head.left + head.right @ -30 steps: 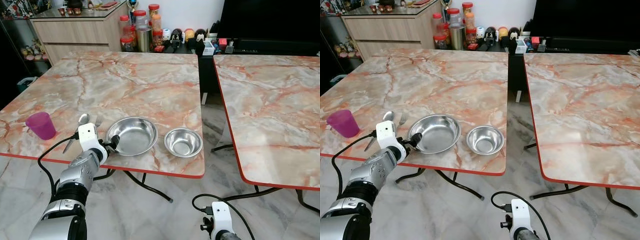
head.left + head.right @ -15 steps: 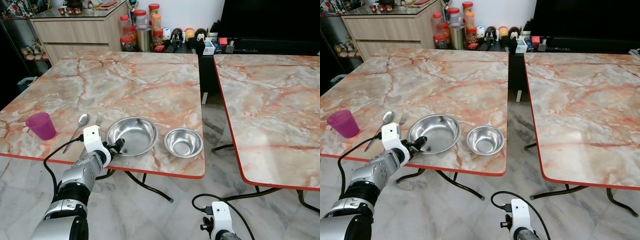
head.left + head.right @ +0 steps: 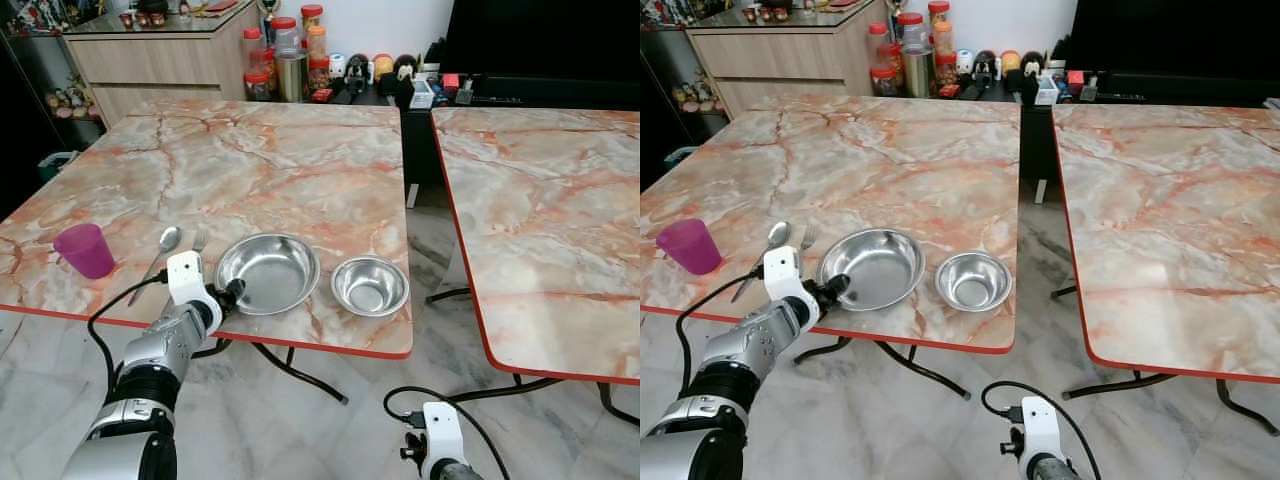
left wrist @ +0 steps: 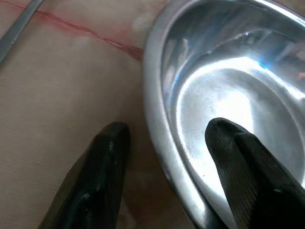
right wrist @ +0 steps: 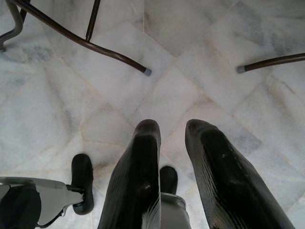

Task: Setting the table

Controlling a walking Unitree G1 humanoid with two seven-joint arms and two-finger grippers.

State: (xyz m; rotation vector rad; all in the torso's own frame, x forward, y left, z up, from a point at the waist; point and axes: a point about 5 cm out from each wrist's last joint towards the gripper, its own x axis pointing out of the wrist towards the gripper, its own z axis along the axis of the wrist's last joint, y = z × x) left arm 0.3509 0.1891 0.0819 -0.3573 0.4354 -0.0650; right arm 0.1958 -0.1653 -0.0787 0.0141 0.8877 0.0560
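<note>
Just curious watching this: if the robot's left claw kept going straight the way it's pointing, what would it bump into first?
Probably the large steel bowl: the left gripper is open, its fingers straddling the near rim, one finger inside and one outside.

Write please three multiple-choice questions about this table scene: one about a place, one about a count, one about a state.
1. Where is the purple plastic cup?
A. near the robot's left end of the marble table
B. inside a bowl
C. on the floor

2. How many round steel bowls are on that table?
A. one
B. two
C. four

3. How does the left gripper stand at the large steel bowl?
A. shut, far above it
B. open, one finger inside the rim and one outside
C. gripping the spoon

Answers: 1 A, it stands beside the metal spoon; 2 B, the large one and the small steel bowl; 3 B, the left wrist view shows it.
</note>
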